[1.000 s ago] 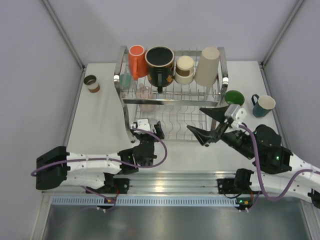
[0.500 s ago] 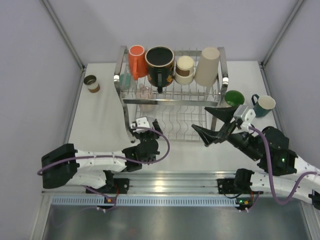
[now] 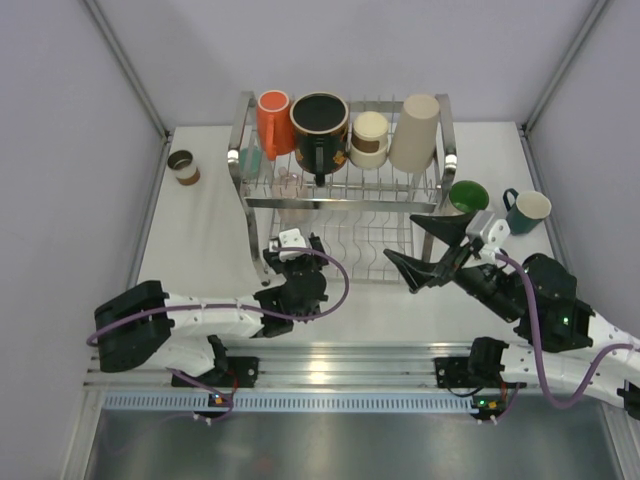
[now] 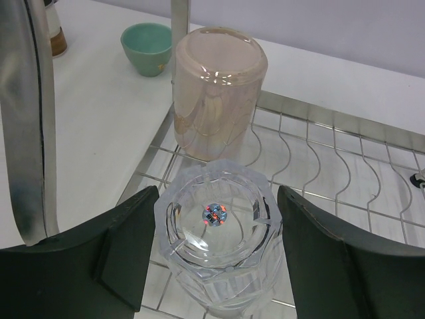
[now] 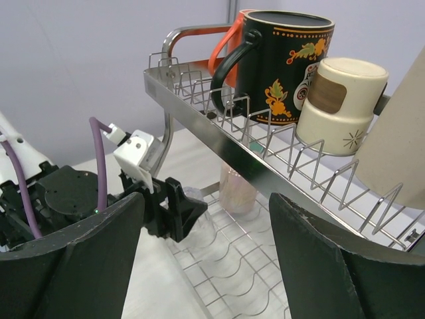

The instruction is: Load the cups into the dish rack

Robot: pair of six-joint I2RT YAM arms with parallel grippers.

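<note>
The dish rack holds an orange cup, a black patterned mug, a brown-cream cup and a tall beige cup on its upper tier. A pink cup stands upside down on the lower tier. My left gripper is shut on a clear cup, upside down on the lower wires in front of the pink cup. My right gripper is open and empty above the rack's front right. A green cup and a teal mug stand right of the rack.
A small brown paper cup stands on the table at the far left. A small teal cup sits on the table beyond the rack's left post. That post is close to my left finger.
My left gripper has moved a little farther in over the lower tier with the clear cup. My right gripper shifted slightly right and up, still open.
</note>
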